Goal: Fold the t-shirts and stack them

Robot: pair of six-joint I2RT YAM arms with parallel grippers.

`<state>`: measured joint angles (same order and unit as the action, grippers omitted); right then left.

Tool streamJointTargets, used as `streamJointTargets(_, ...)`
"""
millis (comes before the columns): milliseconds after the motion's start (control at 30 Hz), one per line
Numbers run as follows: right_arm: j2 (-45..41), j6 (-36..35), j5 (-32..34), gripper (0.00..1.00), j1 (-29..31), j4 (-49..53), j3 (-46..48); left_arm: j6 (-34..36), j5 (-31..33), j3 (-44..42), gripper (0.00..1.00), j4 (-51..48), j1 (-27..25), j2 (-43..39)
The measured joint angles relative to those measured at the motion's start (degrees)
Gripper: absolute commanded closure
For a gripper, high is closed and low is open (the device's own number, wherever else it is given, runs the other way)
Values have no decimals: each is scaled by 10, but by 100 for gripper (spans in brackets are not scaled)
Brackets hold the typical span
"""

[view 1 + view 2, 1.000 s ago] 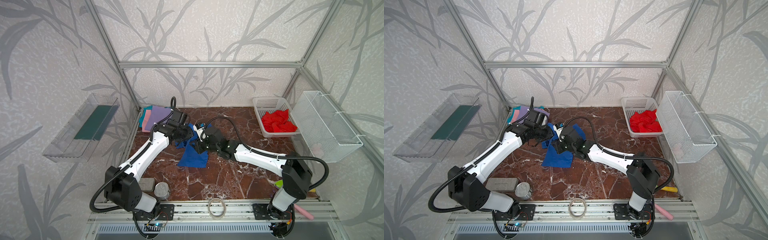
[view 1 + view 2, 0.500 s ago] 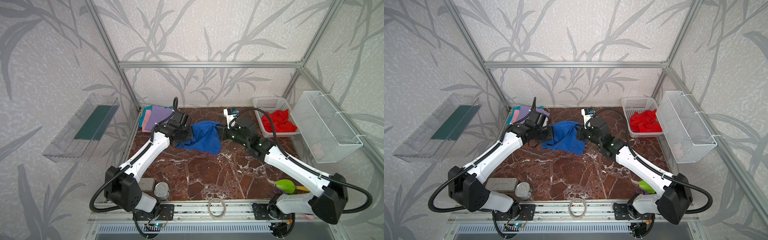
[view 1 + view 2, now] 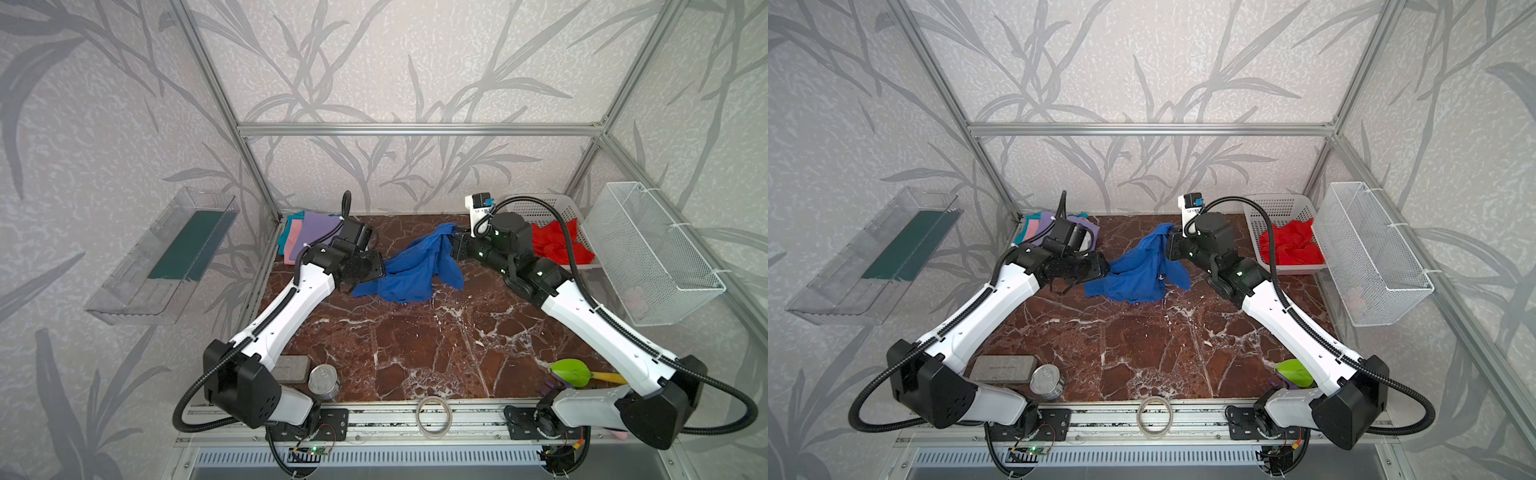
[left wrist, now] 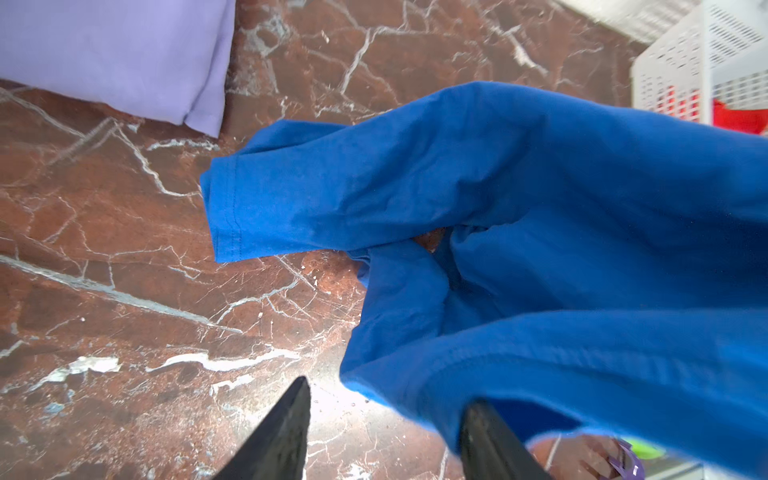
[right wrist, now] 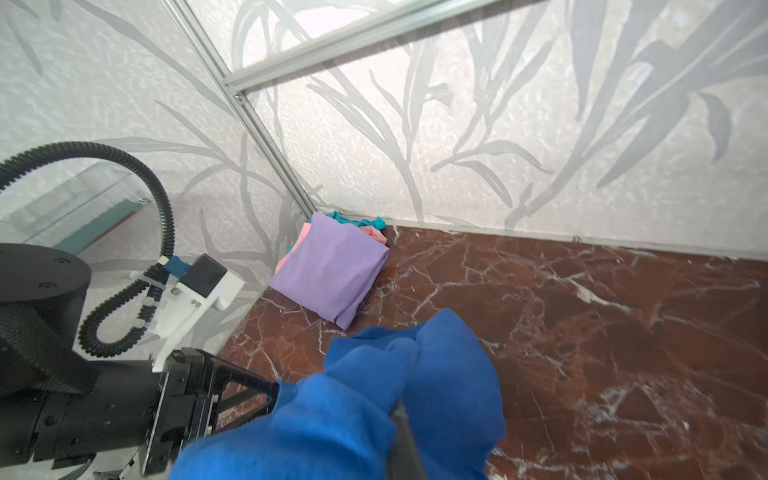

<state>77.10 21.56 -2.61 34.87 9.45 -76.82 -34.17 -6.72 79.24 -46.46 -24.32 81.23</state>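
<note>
Now left hand (image 4: 390, 392) sprung wide, right hand (image 3: 455, 241) still pinching blue shirt (image 3: 411, 270), pulled rightward.

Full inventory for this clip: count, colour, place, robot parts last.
blue t-shirt: one, royal blue, back centre, one end lifted
red t-shirt: one, bright red, bunched in plastic basket
folded t-shirts: three, lavender atop pink and teal, back left corner
plastic basket: one, white, back right
wire basket: one, white, right wall
clear tray: one, transparent, left wall
grey case: one, grey, front left
tin can: one, silver, beside grey case
tape ring: one, pale, front rail
green utensil: one, lime, front right
left end effector: one, black, open, beside blue t-shirt
right end effector: one, black, shut on blue t-shirt
</note>
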Motion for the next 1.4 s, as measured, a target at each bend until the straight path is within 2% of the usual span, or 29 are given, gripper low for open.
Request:
streamJointTargets(100,30,1,-27,100,3,2,-30,-2,0,14,42,-7,0,-40)
streamJointTargets(200,62,3,-45,100,13,5,-49,-3,-5,41,37,-7,0,-88)
streamJointTargets(333,105,3,-74,100,43,16,-67,-2,-29,81,14,23,-5,-129)
streamJointTargets(400,122,8,-91,100,54,22,-73,3,-43,88,8,43,-16,-135)
streamJointTargets(467,134,12,-108,100,61,26,-79,14,-55,89,8,58,-33,-131)
streamJointTargets(500,139,14,-116,100,63,29,-81,22,-60,89,10,62,-45,-124)
streamJointTargets(567,146,19,-126,100,63,35,-89,32,-68,89,20,64,-64,-106)
streamJointTargets(633,151,23,-132,100,63,42,-98,46,-71,88,38,61,-80,-84)
streamJointTargets(667,151,24,-135,100,63,45,-102,56,-69,88,42,58,-85,-75)
streamJointTargets(800,151,26,-144,100,61,50,-111,80,-50,88,43,41,-90,-48)
streamJointTargets(833,151,27,-145,100,61,50,-112,84,-47,88,51,38,-90,-42)
streamJointTargets(933,151,31,-151,100,61,53,-112,92,-38,90,90,34,-90,-25)
streamJointTargets(967,151,33,-153,100,61,54,-112,91,-34,94,100,31,-90,-17)
streamJointTargets(1133,151,35,-154,100,57,55,-112,98,-6,144,100,4,-90,19)
streamJointTargets(1200,148,35,-154,87,58,53,-107,103,6,174,100,-8,-90,31)
streamJointTargets(1267,136,32,-148,57,58,47,-88,112,18,225,100,-27,-90,49)
streamJointTargets(1333,105,24,-134,34,58,35,-44,123,28,291,100,-50,-90,70)
streamJointTargets(1400,76,14,-122,25,56,32,-9,137,35,365,100,-68,-90,88)
